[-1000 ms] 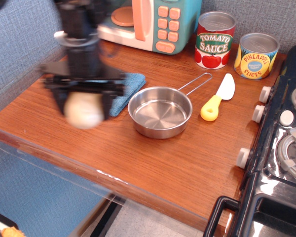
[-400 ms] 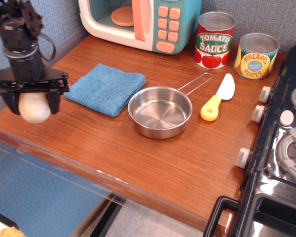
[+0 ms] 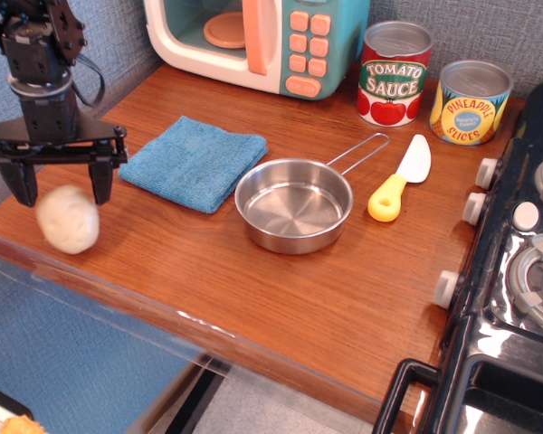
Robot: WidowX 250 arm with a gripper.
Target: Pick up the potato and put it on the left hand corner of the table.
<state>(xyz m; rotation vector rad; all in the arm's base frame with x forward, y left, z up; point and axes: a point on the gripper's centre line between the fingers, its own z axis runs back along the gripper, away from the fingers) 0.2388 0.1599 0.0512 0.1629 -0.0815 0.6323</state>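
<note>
One blurred potato (image 3: 68,231) (long axis unclear) at the table's (image 3: 281,289) left front corner, below wide jaws

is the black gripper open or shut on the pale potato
Open: the black gripper has its fingers spread, and the blurred pale cream potato sits below them, free, near the wooden table's left corner.

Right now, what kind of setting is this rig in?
Probably a play-kitchen mockup, not a real kitchen: a pastel teal-and-cream toy microwave, a black plastic toy stove with grey knobs, and toy tomato sauce and pineapple cans on a reddish-brown wood-grain countertop.
</note>
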